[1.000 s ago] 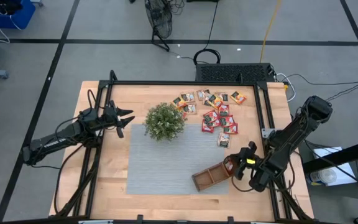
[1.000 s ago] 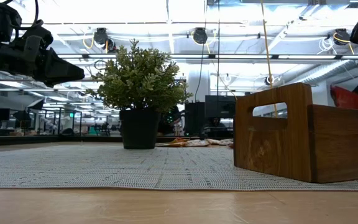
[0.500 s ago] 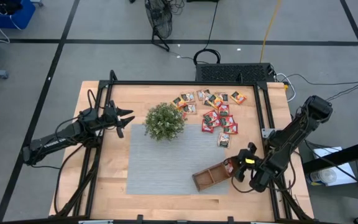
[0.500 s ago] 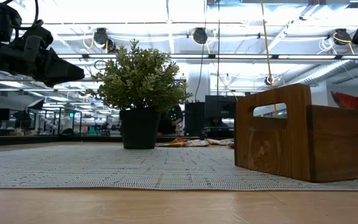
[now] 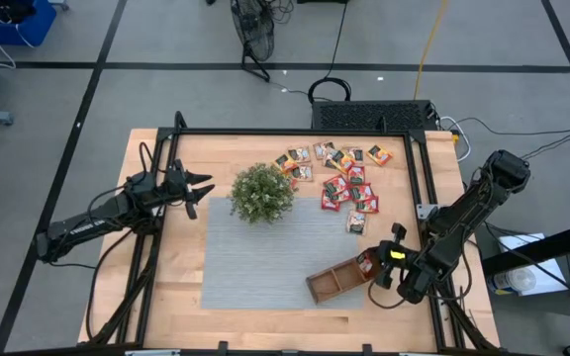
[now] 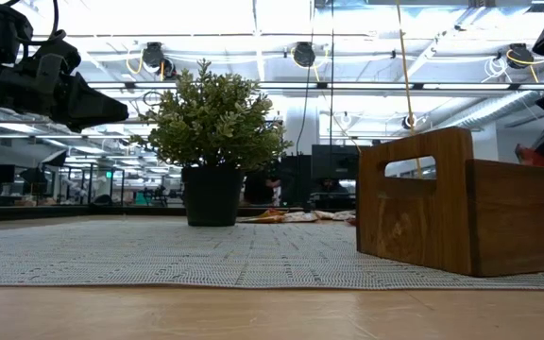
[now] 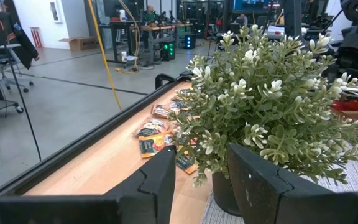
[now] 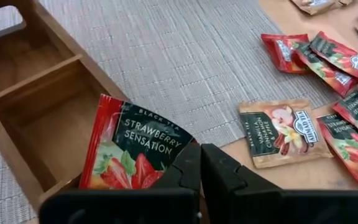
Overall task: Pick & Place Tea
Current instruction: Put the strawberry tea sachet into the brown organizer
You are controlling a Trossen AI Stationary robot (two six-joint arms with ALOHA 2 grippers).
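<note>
The tea lies as a scatter of mostly red sachets [image 5: 339,173] on the bare wood at the far right of the table. My right gripper [image 5: 374,265] is over the right end of the brown wooden tray [image 5: 336,281]. It is shut on one red sachet [image 8: 132,149] printed "Strawberry Sensation". My left gripper [image 5: 201,188] hangs open and level at the table's left, pointing at the potted plant [image 5: 261,193]. Nothing is between its fingers [image 7: 160,180]. My right gripper pinches the red sachet between its two fingers at one corner [image 8: 178,155]. The fingers slant down from the table's right side. The sachet is tilted, face up toward the wrist camera, over the tray's end compartment [image 8: 61,137]. Whether its lower edge touches the tray, I cannot tell.
A grey woven mat [image 5: 265,257] covers the middle of the table, and the plant's pot stands on its far left corner. The tray lies slantwise on the mat's near right corner. A pale sachet [image 8: 278,130] lies across the mat's edge. A black frame [image 5: 295,132] borders the table.
My right gripper has rolled about its own pointing line while staying over the tray's right end. The red sachet has turned with it, so in the low view only a small part of it still shows above the tray.
</note>
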